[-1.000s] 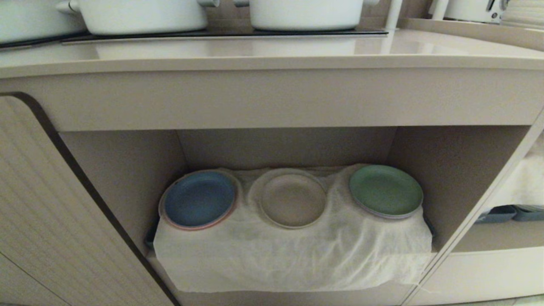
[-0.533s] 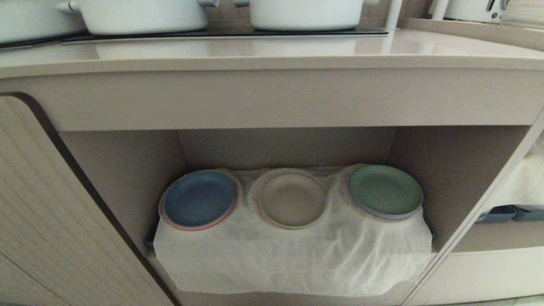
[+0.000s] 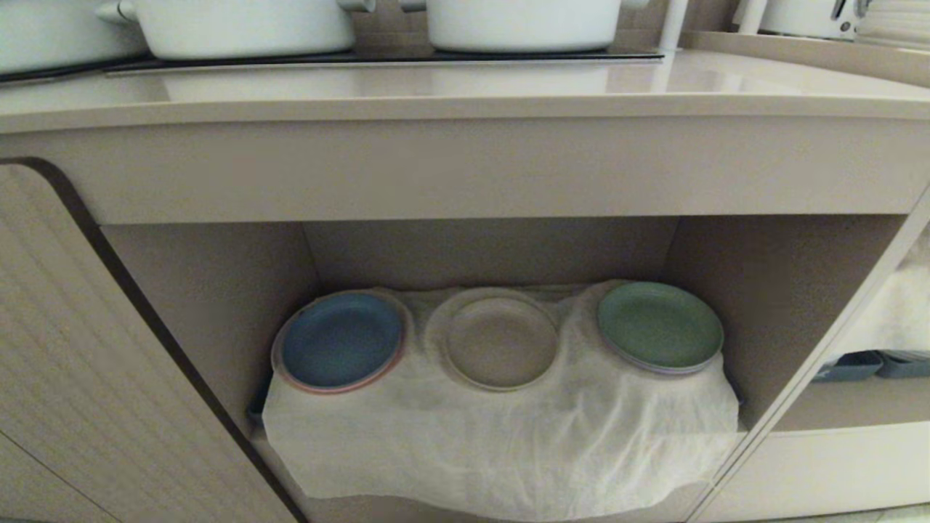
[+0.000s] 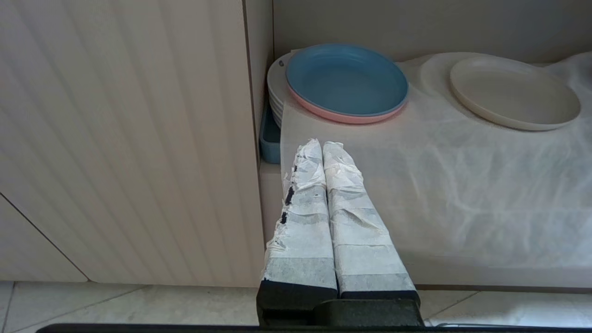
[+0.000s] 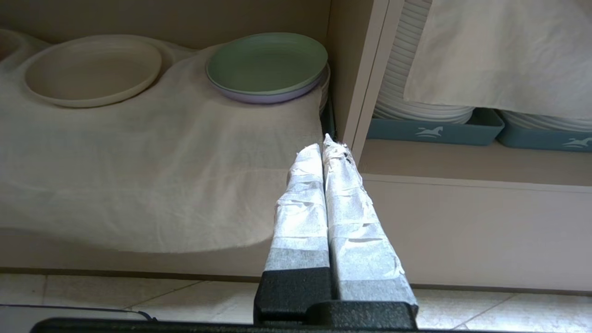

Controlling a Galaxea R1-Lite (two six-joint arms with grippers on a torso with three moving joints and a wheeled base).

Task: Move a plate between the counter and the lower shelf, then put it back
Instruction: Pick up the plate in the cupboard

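The cream-beige plate (image 3: 500,340) lies in the middle of the lower shelf (image 3: 218,290), on a wrinkled white cloth (image 3: 501,436); it also shows in the left wrist view (image 4: 513,92) and the right wrist view (image 5: 92,69). The counter (image 3: 465,91) runs across above. Neither arm appears in the head view. My left gripper (image 4: 322,144) is shut and empty, low in front of the shelf's left end. My right gripper (image 5: 322,141) is shut and empty too, in front of the shelf's right post.
A blue plate (image 3: 340,340) on a pink one sits left of the cream plate, a green plate (image 3: 660,325) right of it. White pots (image 3: 243,25) stand on the black hob. A ribbed cabinet door (image 3: 87,378) is at left. Stacked white plates (image 5: 416,92) in blue trays fill the right compartment.
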